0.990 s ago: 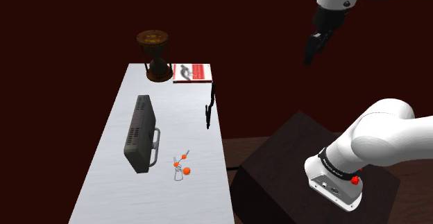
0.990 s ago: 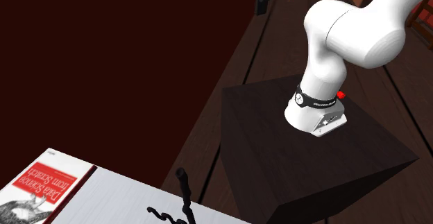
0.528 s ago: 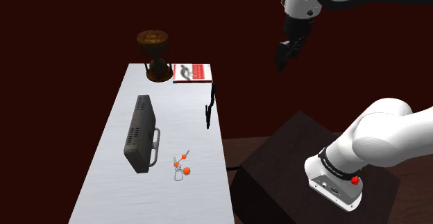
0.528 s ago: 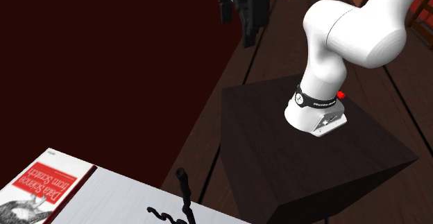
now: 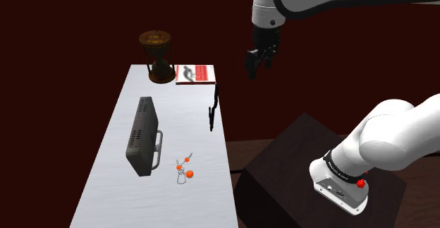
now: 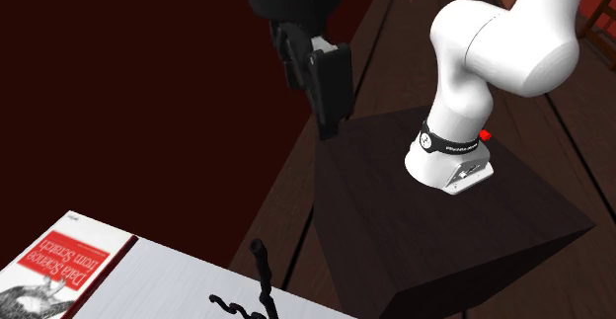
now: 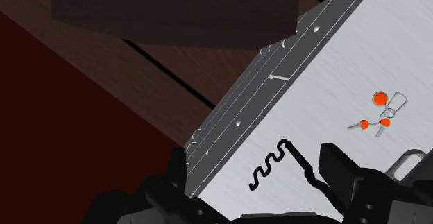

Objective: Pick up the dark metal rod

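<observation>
The dark metal rod (image 5: 211, 106) is thin and black, with a wavy end. It lies along the white table's (image 5: 113, 184) edge on the shoulder view's right, just in front of the red-and-white book (image 5: 195, 73). My black gripper (image 5: 257, 68) hangs open in the air, above and to the right of the rod, just beyond the table's edge. From the wrist, the rod (image 7: 277, 164) lies on the table between and ahead of my spread fingers (image 7: 340, 170). The second exterior view has my gripper (image 6: 312, 110) high above the rod (image 6: 261, 282).
A wooden hourglass (image 5: 156, 56) stands at the table's far end beside the book (image 6: 59, 263). A dark grey ribbed box with a handle (image 5: 143, 136) lies mid-table. Keys with orange tags (image 5: 185, 169) lie nearer the front. The dark stand (image 5: 310, 170) sits right of the table.
The arm has swung toward the shoulder view's left, carrying the gripper from far right to just off the table's edge near the rod. Nothing on the table moved.
</observation>
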